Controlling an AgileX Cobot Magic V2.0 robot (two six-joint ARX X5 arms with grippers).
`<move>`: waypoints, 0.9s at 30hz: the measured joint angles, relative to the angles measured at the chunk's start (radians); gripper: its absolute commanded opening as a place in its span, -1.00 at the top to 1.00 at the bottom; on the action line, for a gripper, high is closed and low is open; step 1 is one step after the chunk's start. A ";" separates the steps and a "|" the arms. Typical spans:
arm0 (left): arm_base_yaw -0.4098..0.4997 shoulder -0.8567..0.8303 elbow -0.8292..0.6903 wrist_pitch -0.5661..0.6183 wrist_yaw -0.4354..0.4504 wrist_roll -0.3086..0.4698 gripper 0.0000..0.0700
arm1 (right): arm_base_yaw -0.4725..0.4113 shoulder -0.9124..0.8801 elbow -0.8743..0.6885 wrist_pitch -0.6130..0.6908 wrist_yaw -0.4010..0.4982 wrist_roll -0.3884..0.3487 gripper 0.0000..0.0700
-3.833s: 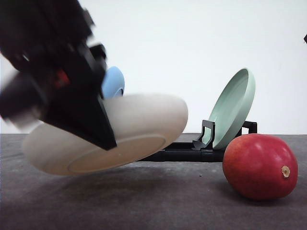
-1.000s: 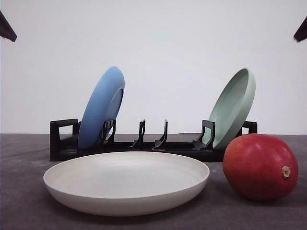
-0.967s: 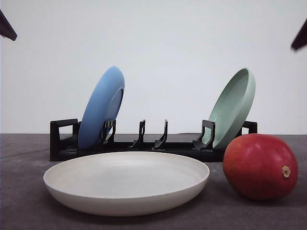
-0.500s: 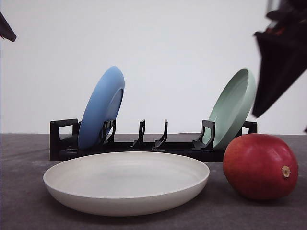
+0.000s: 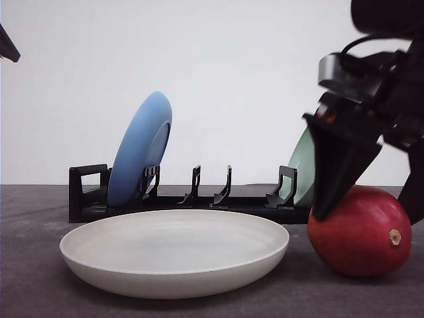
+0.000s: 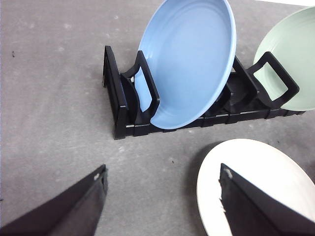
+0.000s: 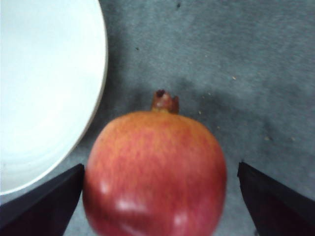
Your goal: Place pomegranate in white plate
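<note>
Pomegranate (image 5: 358, 231) sits on the dark bench (image 5: 40, 291), just beside the white plate (image 5: 174, 252) and not touching it, its tan nub turned outward. What is new is the right gripper (image 5: 371, 199): half a second ago it hung high above the fruit, and now it has dropped so that one black finger (image 5: 338, 165) reaches down over the near shoulder of the fruit while the other stands at its far side. In the right wrist view the pomegranate (image 7: 155, 172) lies squarely between the spread jaws, which are released and not yet pressing on the skin, with the plate's rim (image 7: 101, 73) off to one side of them. So the approach looks finished and the closing squeeze is the step in hand; the smooth round skin may roll if the jaws meet it off centre. The left gripper (image 6: 162, 196) hangs with jaws released, holding nothing, the blue plate (image 6: 189, 59) in its black rack (image 6: 118, 105) ahead of it and the pale green plate (image 6: 290, 59) beyond.
</note>
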 measured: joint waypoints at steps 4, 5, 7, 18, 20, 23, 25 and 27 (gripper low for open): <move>0.000 0.000 0.000 0.000 0.000 0.000 -0.24 | 0.010 0.040 0.000 0.007 -0.003 0.000 -0.53; 0.000 0.000 0.000 0.000 0.000 0.000 -0.24 | 0.012 0.043 0.000 0.007 -0.006 0.000 -0.47; 0.000 0.000 0.000 0.000 0.000 0.000 -0.24 | 0.015 0.043 0.003 -0.001 -0.012 0.000 -0.47; 0.000 0.000 0.000 0.000 0.000 0.012 -0.24 | 0.032 0.058 0.277 -0.286 -0.024 -0.094 -0.47; 0.000 0.000 0.000 0.000 0.000 0.012 -0.24 | 0.053 0.085 0.326 -0.309 -0.027 -0.119 -0.47; 0.000 0.000 0.000 0.000 0.000 0.012 -0.24 | 0.095 0.149 0.378 -0.312 -0.041 -0.138 -0.47; 0.000 0.000 0.000 0.000 0.000 0.012 -0.24 | 0.126 0.195 0.408 -0.302 -0.049 -0.143 -0.47; 0.000 0.000 0.000 0.000 0.000 0.012 -0.24 | 0.162 0.242 0.434 -0.278 -0.049 -0.144 -0.47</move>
